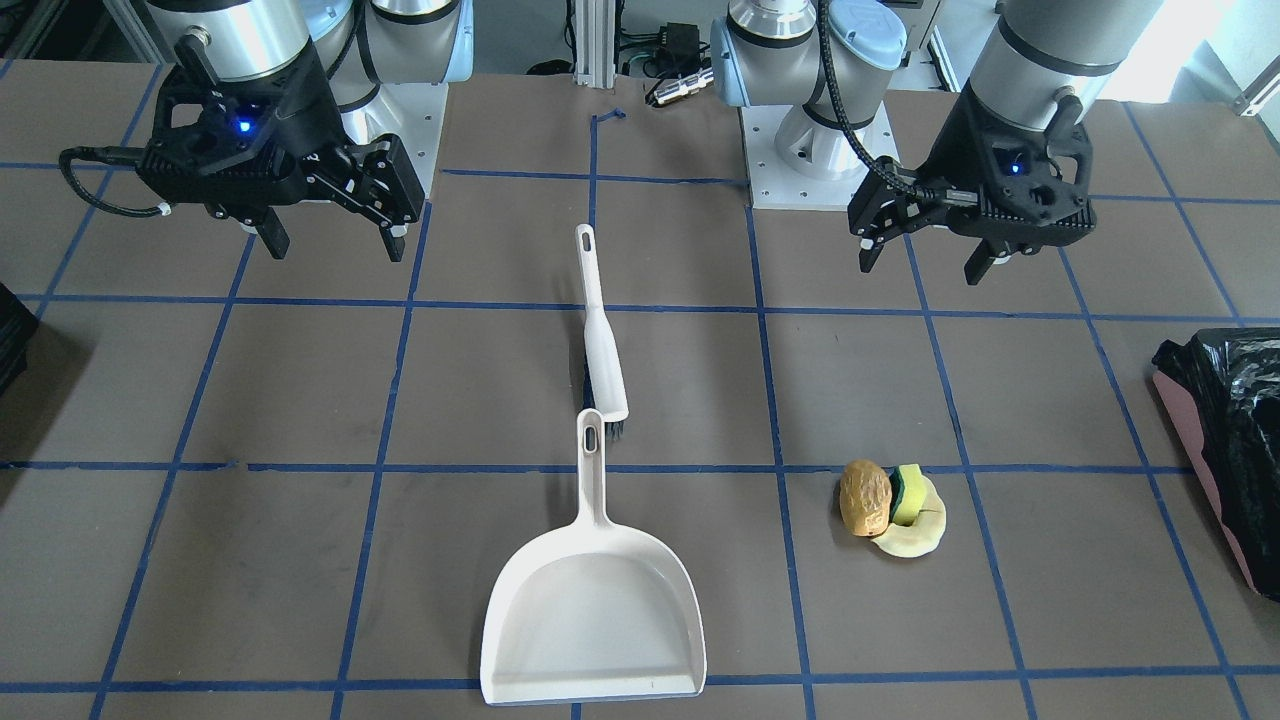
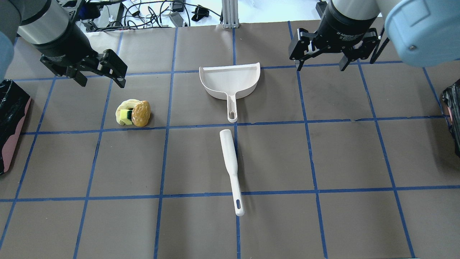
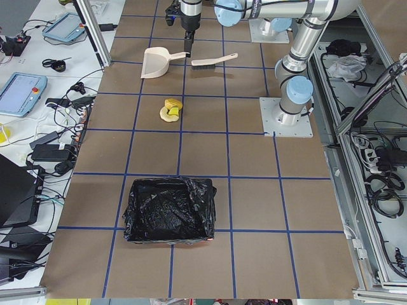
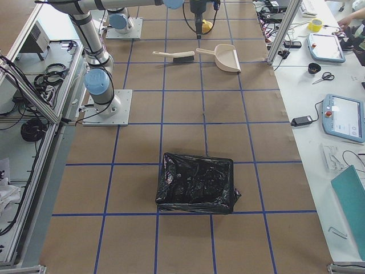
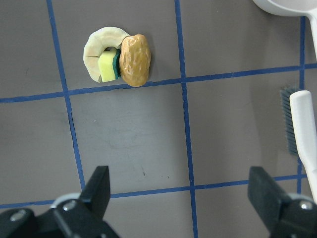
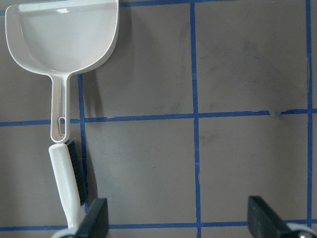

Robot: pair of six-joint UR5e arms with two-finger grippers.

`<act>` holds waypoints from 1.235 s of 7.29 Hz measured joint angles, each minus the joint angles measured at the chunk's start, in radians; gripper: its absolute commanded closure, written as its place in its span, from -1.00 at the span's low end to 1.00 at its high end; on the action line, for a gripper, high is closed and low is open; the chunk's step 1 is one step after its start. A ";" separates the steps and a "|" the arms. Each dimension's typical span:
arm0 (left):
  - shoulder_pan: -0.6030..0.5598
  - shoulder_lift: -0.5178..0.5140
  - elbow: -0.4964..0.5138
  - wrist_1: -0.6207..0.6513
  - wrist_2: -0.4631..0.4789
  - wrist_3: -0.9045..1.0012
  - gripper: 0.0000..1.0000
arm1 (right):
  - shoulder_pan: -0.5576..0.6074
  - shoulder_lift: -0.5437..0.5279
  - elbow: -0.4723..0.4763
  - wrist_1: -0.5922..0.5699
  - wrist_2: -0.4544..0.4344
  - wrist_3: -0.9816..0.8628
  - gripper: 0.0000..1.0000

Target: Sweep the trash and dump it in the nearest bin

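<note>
Since both pincers hold nothing, nothing is swept yet. Left pincer [image 2: 102,82] hangs with jaws spread wide above the table [image 2: 345,154], toward the far edge, near the trash [image 2: 133,113]. Right pincer [image 2: 320,66] is likewise wide open, toward the far edge on the right side.

Trash sits as one tight cluster between the dustpan [image 2: 230,82] and the left end of the table. The pink-walled bin [image 2: 10,144] stands at that left end, so it looks like the nearest one. The plain black bin [image 2: 453,118] is at the right end.

Handling, my read:
- Trash looks light. The brown lump is rounded and may roll, the sponge is soft, and the curved piece half wraps both. Push it as a group, don't pinch it.
- Brush [image 2: 230,158] and dustpan look like stiff, light, smooth plastic. Grip each on its slim handle, across the narrow width. Expect some slip.

Hard to read:
- Both bins are cut off at the frame edges in the overhead and front views, so depth is unclear.
- Brush bristles are mostly hidden under its white back.
- Can't tell whether the brush head touches the dustpan handle.
- Side views show only one pincer each, and small.
</note>
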 measured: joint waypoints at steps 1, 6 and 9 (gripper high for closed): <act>0.000 0.000 0.000 0.001 0.001 0.000 -1.00 | 0.001 -0.001 0.000 0.000 0.001 0.000 -1.00; 0.001 0.006 -0.004 -0.007 0.001 0.012 -1.00 | 0.001 -0.001 0.001 0.000 0.000 0.000 -1.00; 0.002 0.007 -0.005 -0.023 0.003 0.008 -1.00 | 0.001 0.000 0.001 0.000 0.000 0.000 -1.00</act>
